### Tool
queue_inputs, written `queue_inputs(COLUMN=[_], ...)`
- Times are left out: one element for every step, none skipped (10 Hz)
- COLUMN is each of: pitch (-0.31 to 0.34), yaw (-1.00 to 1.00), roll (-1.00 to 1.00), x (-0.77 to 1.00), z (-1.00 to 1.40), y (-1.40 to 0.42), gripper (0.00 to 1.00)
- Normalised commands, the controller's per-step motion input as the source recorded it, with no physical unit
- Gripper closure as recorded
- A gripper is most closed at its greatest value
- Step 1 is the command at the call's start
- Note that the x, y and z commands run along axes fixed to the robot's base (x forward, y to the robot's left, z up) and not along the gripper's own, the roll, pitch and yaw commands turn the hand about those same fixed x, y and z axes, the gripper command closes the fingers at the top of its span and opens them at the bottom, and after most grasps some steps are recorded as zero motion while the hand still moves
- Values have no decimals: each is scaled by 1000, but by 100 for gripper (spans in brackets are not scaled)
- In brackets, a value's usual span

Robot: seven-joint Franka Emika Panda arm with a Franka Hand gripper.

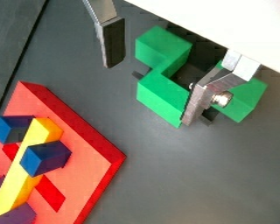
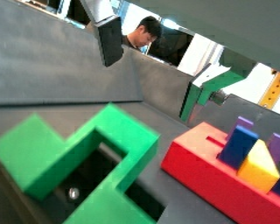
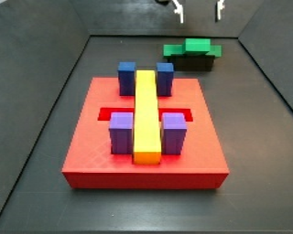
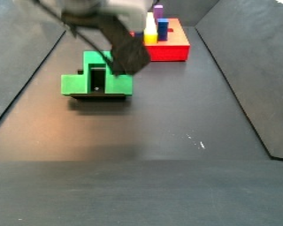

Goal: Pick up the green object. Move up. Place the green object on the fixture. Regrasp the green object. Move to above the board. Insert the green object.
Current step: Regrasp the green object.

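The green object (image 3: 189, 47) lies on the black fixture (image 3: 198, 62) at the far end of the floor, beyond the red board (image 3: 100, 160). My gripper (image 3: 198, 11) hangs well above it, open, with nothing between its fingers. In both wrist views the green object (image 1: 166, 79) (image 2: 90, 153) shows below and between the two spread fingers (image 1: 109, 44) (image 2: 108, 44). A side view shows the arm and gripper (image 4: 130, 55) over the green object (image 4: 96, 81), blurred.
The board (image 1: 66, 144) carries blue and purple blocks and a long yellow bar (image 3: 146, 114). Dark walls enclose the floor on both sides. A person (image 2: 143, 35) is visible beyond the back wall.
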Motion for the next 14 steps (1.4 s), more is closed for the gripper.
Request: queue_inputs(pitch=[-211, -51, 3, 89, 63, 97, 274, 357, 380, 397, 434, 454, 469, 503], yaw=[211, 123, 86, 20, 0, 14, 157, 163, 174, 177, 214, 234, 249, 411], roll=[1000, 1000, 1000, 1000, 1000, 1000, 1000, 1000, 1000, 1000, 1000, 1000, 1000, 1000], x=[-114, -140, 0, 146, 203, 346, 546, 489, 474, 466, 434, 414, 394, 286], z=[54, 3, 14, 43, 37, 46, 74, 94, 106, 109, 117, 123, 123, 23], y=[-180, -206, -217, -194, -166, -26, 120, 114, 120, 123, 146, 146, 140, 106], gripper=[0, 0, 0, 0, 0, 0, 0, 0, 0, 0, 0, 0, 0, 0])
